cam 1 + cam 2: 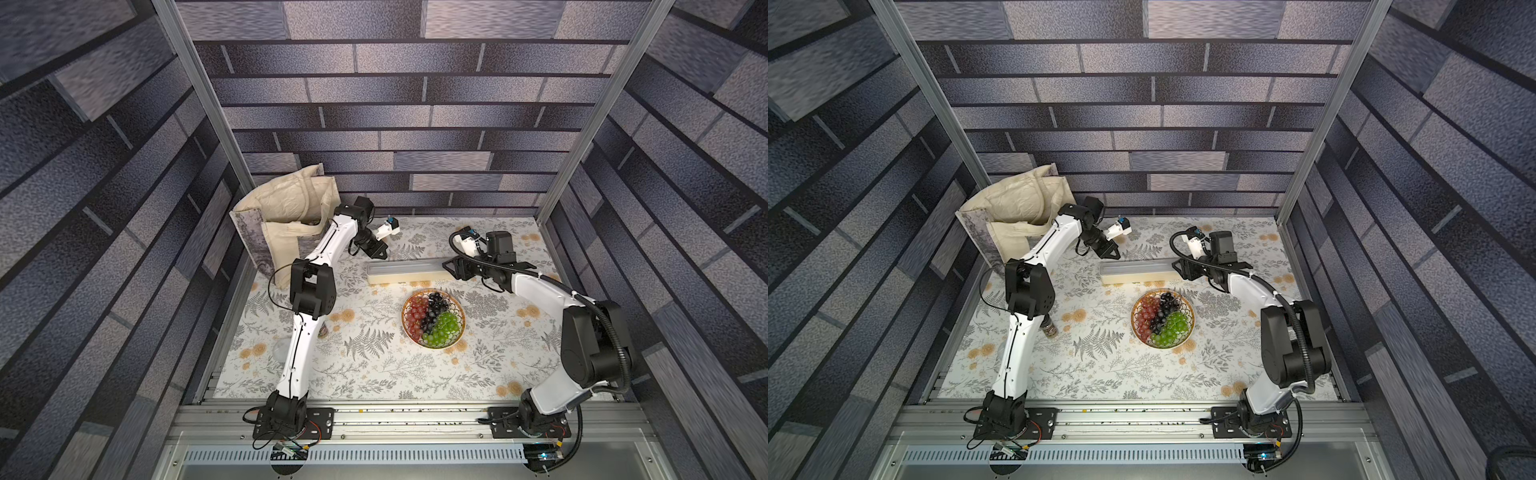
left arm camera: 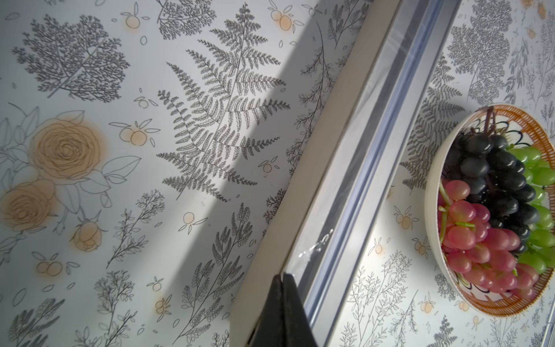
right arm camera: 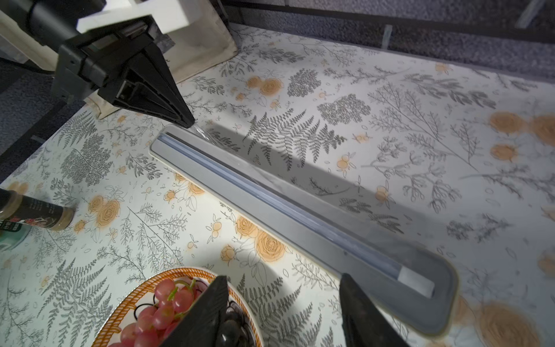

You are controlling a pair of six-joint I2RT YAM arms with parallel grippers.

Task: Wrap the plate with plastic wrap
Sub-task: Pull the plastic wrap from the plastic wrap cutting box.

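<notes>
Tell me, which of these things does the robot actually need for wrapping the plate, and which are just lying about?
For the job: plate, holding grapes; plastic wrap in its long dispenser box; left hand, shut on the wrap's edge; right hand, open at the box's other end.

Just lying about: cloth tote bag; spice bottle.

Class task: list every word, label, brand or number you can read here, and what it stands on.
Nothing is legible.
On the spice jar: label print too blurred to read.
On the plastic wrap dispenser box: no print visible.
On the tote bag: picture print, no words visible.
</notes>
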